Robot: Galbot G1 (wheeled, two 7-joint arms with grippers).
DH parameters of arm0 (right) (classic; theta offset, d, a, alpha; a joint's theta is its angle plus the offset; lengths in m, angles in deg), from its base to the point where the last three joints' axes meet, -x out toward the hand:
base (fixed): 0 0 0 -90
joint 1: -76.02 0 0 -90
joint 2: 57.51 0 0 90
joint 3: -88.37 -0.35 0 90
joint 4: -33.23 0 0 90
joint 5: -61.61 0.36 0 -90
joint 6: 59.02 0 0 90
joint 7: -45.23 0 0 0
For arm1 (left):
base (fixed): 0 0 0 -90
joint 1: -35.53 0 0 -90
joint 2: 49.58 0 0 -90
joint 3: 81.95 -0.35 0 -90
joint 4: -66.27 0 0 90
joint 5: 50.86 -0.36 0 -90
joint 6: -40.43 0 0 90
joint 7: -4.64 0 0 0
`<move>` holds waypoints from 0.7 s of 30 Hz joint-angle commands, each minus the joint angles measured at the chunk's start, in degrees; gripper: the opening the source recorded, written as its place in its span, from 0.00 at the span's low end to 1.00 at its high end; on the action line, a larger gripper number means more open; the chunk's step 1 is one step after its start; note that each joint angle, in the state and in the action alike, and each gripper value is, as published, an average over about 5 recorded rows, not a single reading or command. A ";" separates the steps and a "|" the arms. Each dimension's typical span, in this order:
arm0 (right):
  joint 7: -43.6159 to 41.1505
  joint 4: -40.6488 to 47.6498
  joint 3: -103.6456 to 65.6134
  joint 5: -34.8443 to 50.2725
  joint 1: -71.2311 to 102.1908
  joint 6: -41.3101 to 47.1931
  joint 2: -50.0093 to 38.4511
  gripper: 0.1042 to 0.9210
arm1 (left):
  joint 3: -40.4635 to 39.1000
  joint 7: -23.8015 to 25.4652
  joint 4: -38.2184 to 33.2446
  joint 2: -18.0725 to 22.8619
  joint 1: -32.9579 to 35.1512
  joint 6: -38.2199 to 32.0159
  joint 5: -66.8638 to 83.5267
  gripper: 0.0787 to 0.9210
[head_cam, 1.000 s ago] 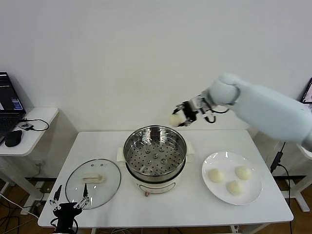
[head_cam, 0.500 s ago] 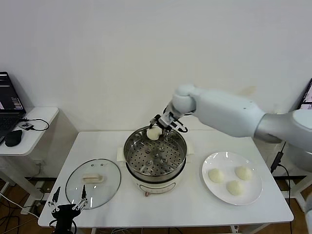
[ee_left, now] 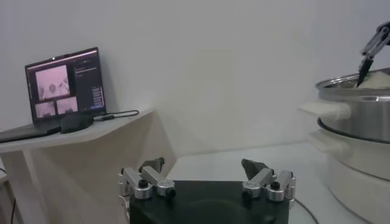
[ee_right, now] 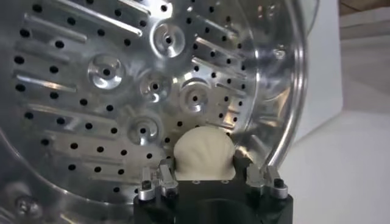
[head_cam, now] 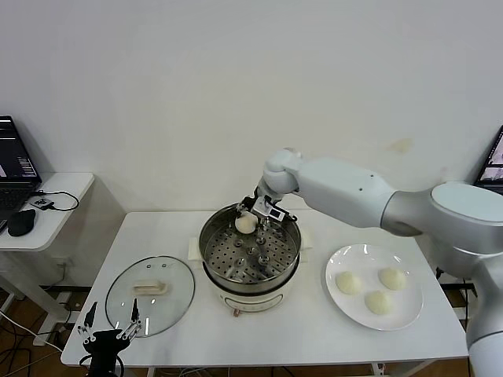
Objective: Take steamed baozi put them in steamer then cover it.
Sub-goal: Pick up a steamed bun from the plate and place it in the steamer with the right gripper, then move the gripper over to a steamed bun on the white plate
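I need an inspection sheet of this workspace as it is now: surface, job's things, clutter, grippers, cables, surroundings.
Surface: white table.
Job's things: steamer at centre; one baozi between the fingers over the tray's far side; three baozi on the white plate; glass cover flat on the table.
Clutter: nothing seen.
Grippers: right gripper inside the steamer; left gripper open at the near edge.
Cables: cable on the side table.
Surroundings: laptop, mouse, white wall.

The right hand reached down inside the steamer, its two fingers flanking a cream-white baozi. The bun sat on the perforated tray close to the shiny wall.
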State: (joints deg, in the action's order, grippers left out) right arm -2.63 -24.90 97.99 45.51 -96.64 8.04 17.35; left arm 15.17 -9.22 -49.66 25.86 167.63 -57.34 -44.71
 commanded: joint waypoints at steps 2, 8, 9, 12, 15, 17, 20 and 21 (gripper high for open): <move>1.32 1.21 -0.18 -3.84 1.04 -2.30 1.02 0.68 | -0.08 -0.07 -0.26 0.23 0.08 0.00 -0.18 0.88; -0.03 -4.06 0.50 2.36 -2.63 -0.38 -1.54 0.83 | -0.08 -0.07 -0.29 0.29 0.13 0.04 -0.24 0.88; -0.80 -5.77 0.73 4.66 -3.77 0.76 -2.43 0.85 | -0.06 -0.06 -0.31 0.26 0.13 0.06 -0.23 0.88; -4.10 -12.33 1.62 13.45 -8.40 8.03 -6.47 0.88 | -0.01 0.00 -0.42 0.09 0.11 0.15 -0.17 0.88; -7.18 -18.97 2.27 20.50 -12.33 17.87 -12.20 0.88 | 0.02 0.10 -0.66 -0.21 0.05 0.31 -0.05 0.88; -8.25 -23.06 2.53 23.61 -14.11 24.37 -16.58 0.88 | 0.05 0.16 -0.86 -0.49 -0.05 0.49 0.08 0.88; -8.73 -29.24 2.73 27.30 -15.94 32.80 -23.74 0.88 | 0.12 0.25 -1.10 -1.09 -0.36 0.91 0.41 0.88; -8.77 -31.17 2.72 28.17 -16.28 34.79 -26.30 0.88 | 0.15 0.28 -1.15 -1.34 -0.51 1.10 0.56 0.88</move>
State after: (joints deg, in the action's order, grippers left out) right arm -7.52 -39.73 100.04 59.84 -105.92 22.01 6.67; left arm 15.25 -9.04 -50.67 25.27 167.43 -56.73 -44.49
